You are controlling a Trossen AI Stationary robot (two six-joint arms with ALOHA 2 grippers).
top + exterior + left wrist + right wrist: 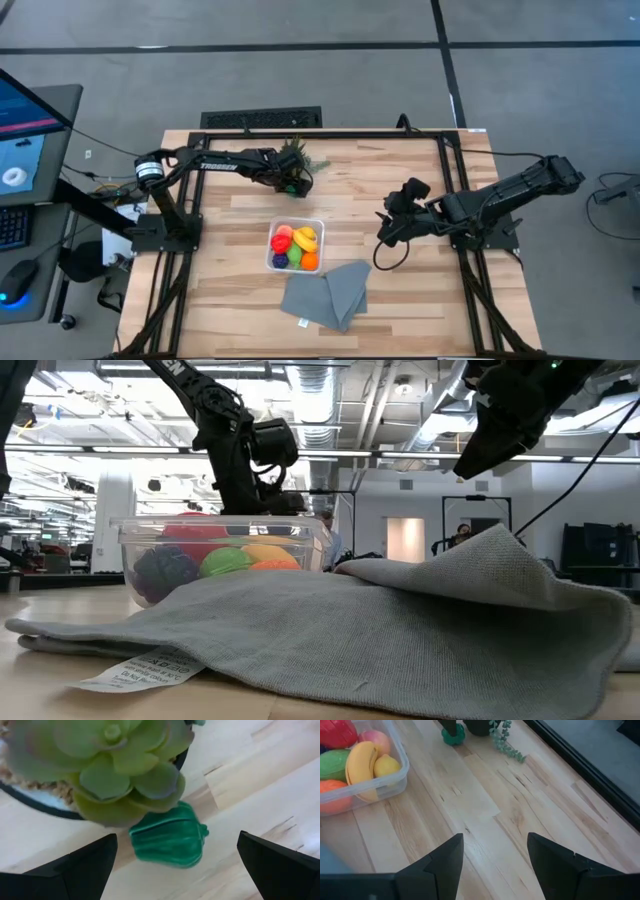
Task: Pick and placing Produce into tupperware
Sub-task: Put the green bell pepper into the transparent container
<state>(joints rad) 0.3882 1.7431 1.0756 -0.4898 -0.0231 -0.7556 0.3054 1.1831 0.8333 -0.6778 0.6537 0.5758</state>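
Last loose piece being approached: dark green vegetable, left arm.

The left pincer (175,865) is held with jaws wide apart, just above the dark green vegetable (169,836), which lies on the bench (400,300) right beside the potted plant (107,765), partly under its leaves; not yet gripped. The tupperware (297,246) sits mid-bench, just behind the grey cloth (325,292), and is already filled with the rest of the produce: red, banana (361,767), lime green, purple, orange, peach. The right pincer (495,862) is parked above bare bench to the right of the tupperware, fingers apart, empty. Judged next: a short descent and closure across the vegetable's ribbed body, kept clear of the plant's leaves and pot rim, then a carry toward the tupperware.
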